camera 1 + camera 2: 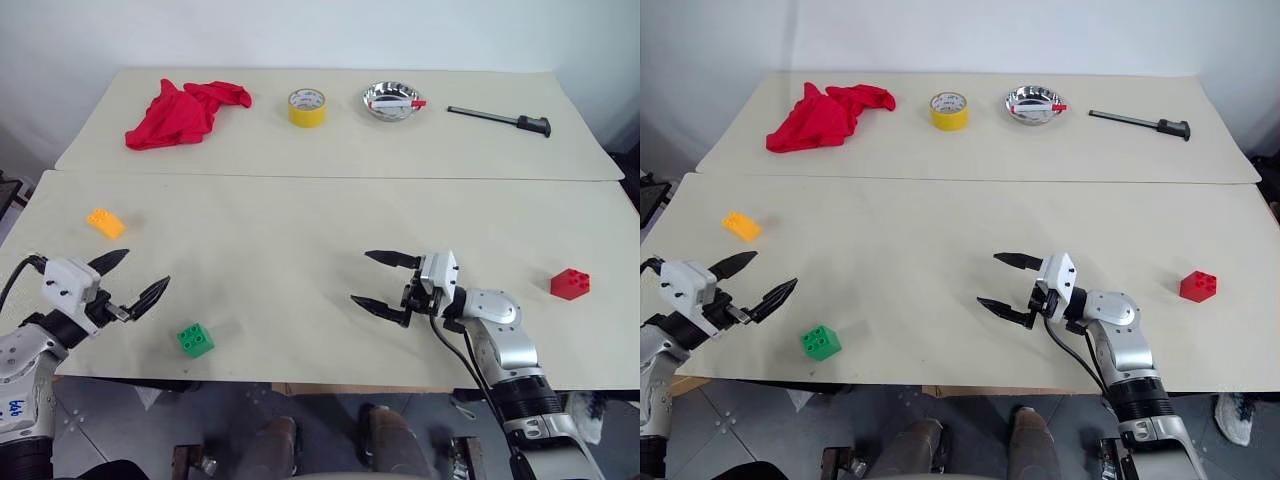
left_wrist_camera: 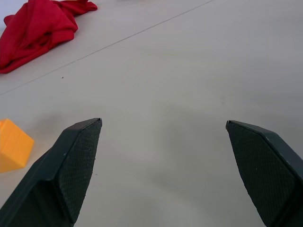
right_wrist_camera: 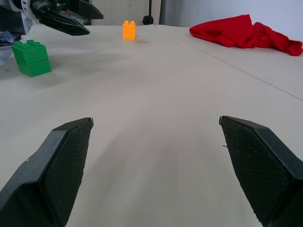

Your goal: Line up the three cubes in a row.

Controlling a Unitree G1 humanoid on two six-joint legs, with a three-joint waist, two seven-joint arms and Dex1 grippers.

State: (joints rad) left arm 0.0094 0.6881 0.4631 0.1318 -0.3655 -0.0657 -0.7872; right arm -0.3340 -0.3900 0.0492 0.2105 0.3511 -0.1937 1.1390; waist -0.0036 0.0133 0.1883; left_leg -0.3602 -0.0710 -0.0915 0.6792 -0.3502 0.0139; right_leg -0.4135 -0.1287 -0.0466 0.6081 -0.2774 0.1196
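Observation:
The three cubes lie far apart on the near table. The orange-yellow cube (image 1: 105,222) sits at the left, the green cube (image 1: 195,339) near the front edge, and the red cube (image 1: 569,284) at the far right. My left gripper (image 1: 138,277) hovers open between the orange-yellow and green cubes, holding nothing. My right gripper (image 1: 380,283) stands open over the table's middle, pointing left, well apart from the red cube. In the right wrist view the green cube (image 3: 31,58), the orange-yellow cube (image 3: 129,30) and the left gripper (image 3: 66,16) show beyond the open fingers (image 3: 57,161).
On the far table lie a red cloth (image 1: 180,110), a yellow tape roll (image 1: 307,107), a metal bowl (image 1: 392,101) and a black-handled tool (image 1: 500,119). A seam (image 1: 330,177) runs between the two tables. The green cube is close to the front edge (image 1: 300,383).

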